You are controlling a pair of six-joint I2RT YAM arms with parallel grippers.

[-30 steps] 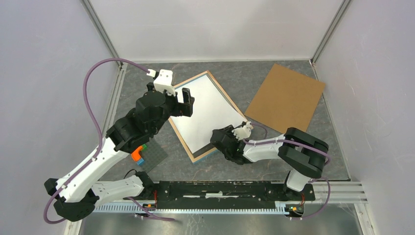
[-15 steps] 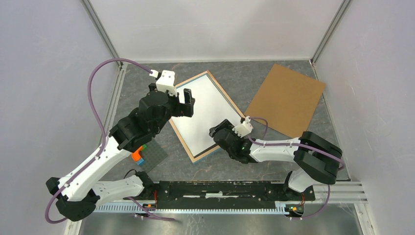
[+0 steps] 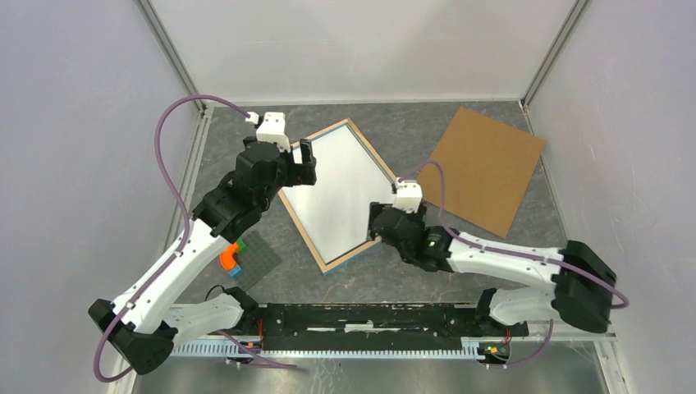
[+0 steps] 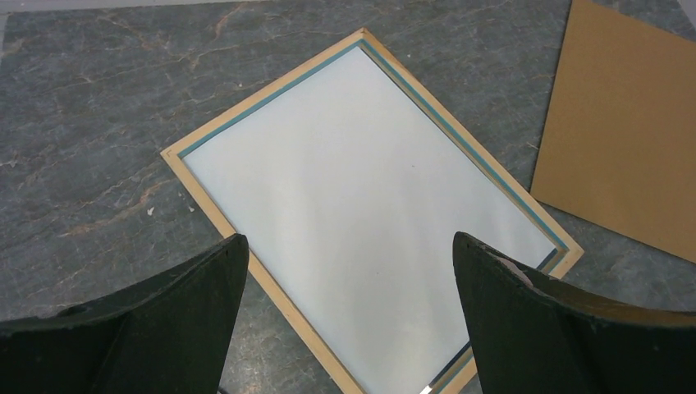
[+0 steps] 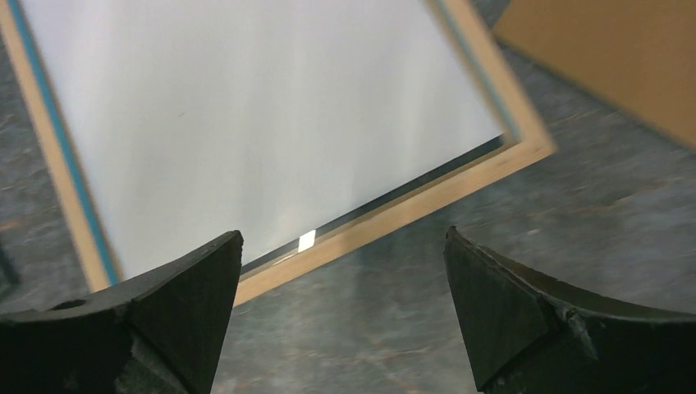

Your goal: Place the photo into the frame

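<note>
The frame (image 3: 380,158) lies flat on the grey table, light wood back up, with a thin blue strip along its inner edge (image 4: 271,82). The photo (image 3: 336,193) rests inside the rim, plain white back up; its printed side is hidden. It also fills the frame in the left wrist view (image 4: 369,189) and the right wrist view (image 5: 246,107). My left gripper (image 3: 299,160) hovers open over the frame's left edge (image 4: 349,246), holding nothing. My right gripper (image 3: 379,223) stands open and empty over the frame's near right edge (image 5: 410,213).
A brown cardboard board (image 3: 483,168) lies at the back right, close to the frame's right corner (image 4: 624,123). A small grey baseplate with orange, blue and green blocks (image 3: 244,258) sits at the near left, under the left arm. Enclosure walls ring the table.
My right gripper has opened wide and pulled back to the right off the frame's near corner. The left gripper drifted slightly left and back, still open.
</note>
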